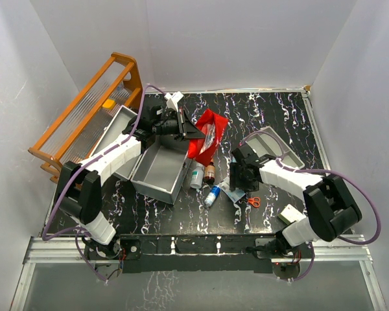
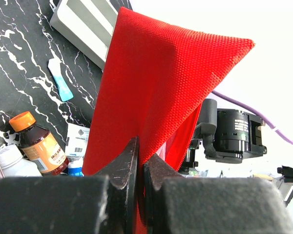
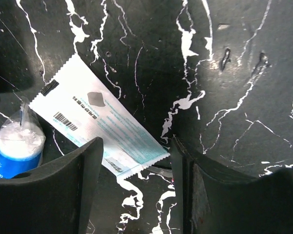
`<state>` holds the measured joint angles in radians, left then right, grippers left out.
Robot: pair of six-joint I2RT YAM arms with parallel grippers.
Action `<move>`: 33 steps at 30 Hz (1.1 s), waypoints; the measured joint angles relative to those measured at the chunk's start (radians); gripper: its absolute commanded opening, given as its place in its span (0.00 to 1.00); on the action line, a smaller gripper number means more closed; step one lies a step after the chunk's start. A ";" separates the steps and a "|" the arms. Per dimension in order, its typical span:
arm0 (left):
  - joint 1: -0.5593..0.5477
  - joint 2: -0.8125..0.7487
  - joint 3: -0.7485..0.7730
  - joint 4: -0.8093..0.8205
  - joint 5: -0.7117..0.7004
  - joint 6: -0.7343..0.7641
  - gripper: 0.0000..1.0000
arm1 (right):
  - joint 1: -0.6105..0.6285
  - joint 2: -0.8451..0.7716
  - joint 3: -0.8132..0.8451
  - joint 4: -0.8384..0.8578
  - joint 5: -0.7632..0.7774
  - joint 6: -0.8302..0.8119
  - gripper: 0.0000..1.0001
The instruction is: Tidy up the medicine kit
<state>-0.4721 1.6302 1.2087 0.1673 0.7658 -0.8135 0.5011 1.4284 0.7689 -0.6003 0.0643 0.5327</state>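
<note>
The left gripper (image 2: 140, 152), its black fingers clenched on a fold of a red woven-fabric pouch (image 2: 156, 87), holds the pouch up above the far side of the black, white-veined table (image 1: 279, 110). The medicine kit (image 1: 157, 188), a large light-grey hard box, stands open at the left of the table. It is just beside and below the hanging pouch, with its lid thrown back toward an orange wooden rack (image 1: 84, 110).

A brown bottle with an orange cap (image 2: 36, 144) and a white bottle (image 1: 196, 173) lie on their sides close against the kit's right wall. On the right, the right gripper (image 3: 136, 151) hovers low with its fingers spread and holding nothing. Between them lies one corner of a flat white-and-teal paper sachet (image 3: 97, 126), flat on the table. A small blue-and-white bottle (image 3: 14, 146) lies touching or nearly touching the sachet's other end.

The risks appear twofold. The pouch hangs from a narrow pinch of cloth, so it could slip free, or swing into the lying bottles and roll them as it travels to the box. The sachet is thin and flush with the surface. Fingers closing on it may scrape the tabletop or merely slide it away, nudging the small bottle into a roll.
</note>
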 measured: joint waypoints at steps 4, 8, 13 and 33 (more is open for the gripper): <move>0.000 0.000 -0.001 -0.001 -0.003 0.005 0.00 | 0.031 0.016 0.002 -0.001 0.019 0.000 0.65; 0.000 0.000 -0.001 -0.009 -0.005 0.006 0.00 | 0.053 0.019 0.002 -0.003 0.079 0.013 0.65; 0.000 0.000 -0.001 -0.019 -0.016 0.007 0.00 | 0.102 0.022 0.002 -0.002 0.187 0.055 0.62; 0.002 -0.007 -0.009 -0.069 -0.074 0.037 0.00 | 0.131 -0.132 -0.023 0.043 0.253 0.177 0.50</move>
<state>-0.4698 1.6230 1.1995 0.0986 0.6922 -0.7769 0.6323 1.2964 0.7456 -0.5568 0.3176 0.7097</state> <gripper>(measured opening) 0.018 0.511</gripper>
